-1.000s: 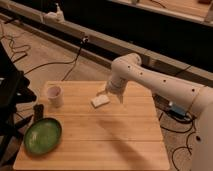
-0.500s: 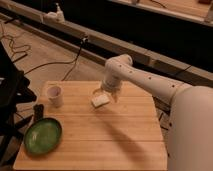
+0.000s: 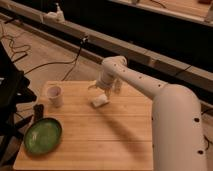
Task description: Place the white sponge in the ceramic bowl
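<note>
Gripper [image 3: 103, 91] low over back-middle of wooden table [image 3: 95, 150], right above white sponge [image 3: 100, 101], still clear of its top; can't tell how far open, nor whether anything is held

Near to far:
- ceramic bowl [image 3: 43, 136] at front-left corner of table, green, glossy, darker rim
- small dark upright item [image 3: 38, 111] just behind bowl, near left edge; too dim to identify
- white cup [image 3: 54, 95] upright, behind dark item, left-back area of table
- sponge right of cup, set askew to table edges, well apart from bowl, not in it
- white arm [image 3: 150, 92] coming in from the right foreground, bent down to gripper
- black cables [image 3: 35, 62] on floor behind table
- long ledge [image 3: 135, 50] across the back, small white object [image 3: 57, 12] on it at far left
</note>
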Tool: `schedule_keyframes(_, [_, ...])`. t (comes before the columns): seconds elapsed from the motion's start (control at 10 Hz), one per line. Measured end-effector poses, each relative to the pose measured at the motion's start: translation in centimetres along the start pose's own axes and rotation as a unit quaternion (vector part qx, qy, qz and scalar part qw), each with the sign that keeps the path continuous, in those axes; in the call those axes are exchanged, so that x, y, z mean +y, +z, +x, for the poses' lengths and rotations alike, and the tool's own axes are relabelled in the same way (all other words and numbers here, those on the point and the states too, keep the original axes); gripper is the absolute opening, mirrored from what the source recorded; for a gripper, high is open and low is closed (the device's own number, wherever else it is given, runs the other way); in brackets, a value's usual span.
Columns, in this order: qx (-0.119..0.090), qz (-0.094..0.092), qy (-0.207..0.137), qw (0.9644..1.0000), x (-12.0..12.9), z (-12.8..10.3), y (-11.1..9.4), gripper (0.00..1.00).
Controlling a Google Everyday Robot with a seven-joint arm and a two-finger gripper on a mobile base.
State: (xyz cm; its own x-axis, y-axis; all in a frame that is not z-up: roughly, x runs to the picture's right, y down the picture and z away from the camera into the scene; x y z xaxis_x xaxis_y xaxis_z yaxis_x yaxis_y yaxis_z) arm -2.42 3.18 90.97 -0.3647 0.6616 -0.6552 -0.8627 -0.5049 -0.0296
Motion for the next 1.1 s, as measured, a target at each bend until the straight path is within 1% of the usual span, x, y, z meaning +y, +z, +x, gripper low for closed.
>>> schedule_keyframes(0.2, [0.000,0.008,0.012,0.9999,-0.9,-0.8,1.4,0.80])
schedule_keyframes(0.4, [-0.005,0.030,0.026,0.9992,-2.6,-1.7,2.5,0.80])
schedule_keyframes(0.7, [-0.005,0.046,0.037,0.9983,-3.4,-2.1,3.7,0.80])
schedule_keyframes(0.8, [-0.002,0.053,0.037,0.9979,-3.4,-1.9,4.7,0.76])
schedule_keyframes(0.9, [0.001,0.056,0.038,0.9977,-3.3,-1.7,5.4,0.69])
schedule_keyframes(1.1, [0.004,0.059,0.043,0.9973,-3.6,-1.7,6.1,0.49])
